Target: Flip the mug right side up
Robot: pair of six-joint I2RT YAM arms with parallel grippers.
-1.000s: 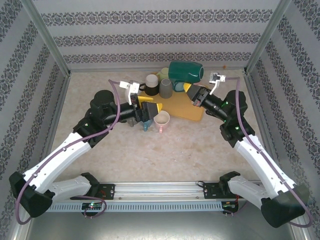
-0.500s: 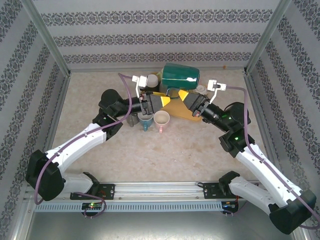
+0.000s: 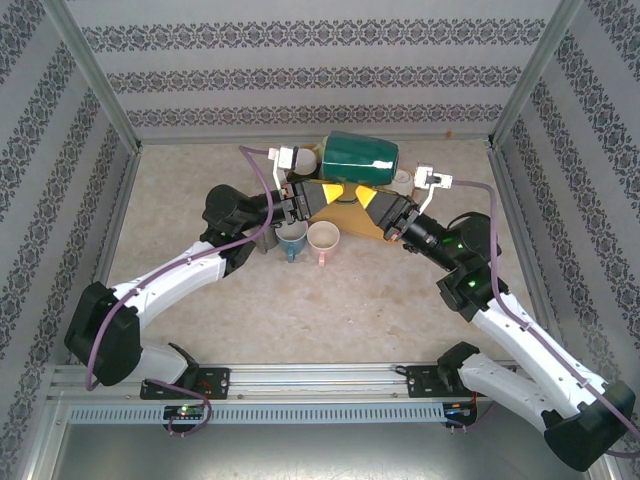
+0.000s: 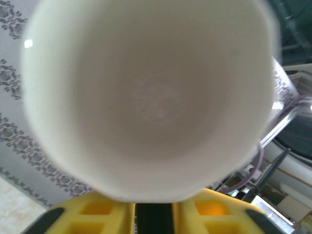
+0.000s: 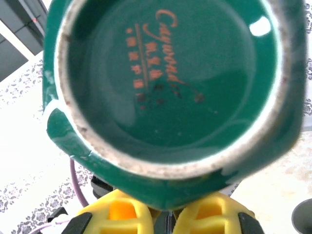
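I've got the dark green ceramic mug [image 3: 360, 158] sideways in mid-air, my right gripper [image 3: 372, 196] clamped on its handle from the base side and my left gripper [image 3: 314, 198] closing on the handle from the side of its white-lined rim.

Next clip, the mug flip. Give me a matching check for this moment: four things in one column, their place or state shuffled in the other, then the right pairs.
Things
1. green mug
2. pink cup
3. teal cup
4. right gripper

Place or state
A. upright on the table, on its neighbour's right
B. shut, at the base end of the mug
C. in the air, lying on its side
D. upright on the table, on its neighbour's left

Pairs: 1-C, 2-A, 3-D, 4-B
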